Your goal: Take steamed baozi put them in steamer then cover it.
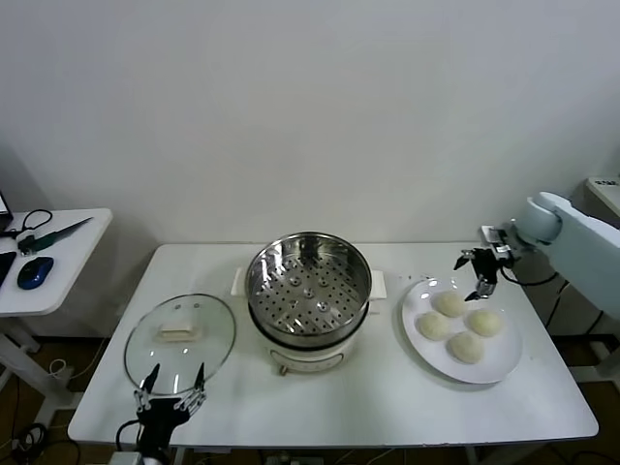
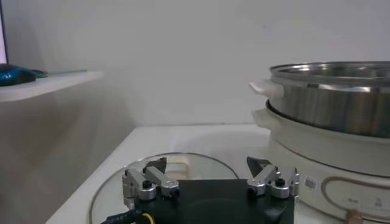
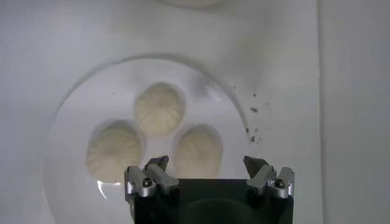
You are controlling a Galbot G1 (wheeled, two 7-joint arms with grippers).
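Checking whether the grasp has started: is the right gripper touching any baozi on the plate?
Apart. In the right wrist view the right gripper hangs open above the baozi on the plate, nothing between its fingers.

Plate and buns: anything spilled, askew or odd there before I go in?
Mostly fine. Four buns sit whole on the plate. The one oddity: a few small dark specks on the table just beside the plate's rim, seen in the right wrist view. What they are cannot be told.
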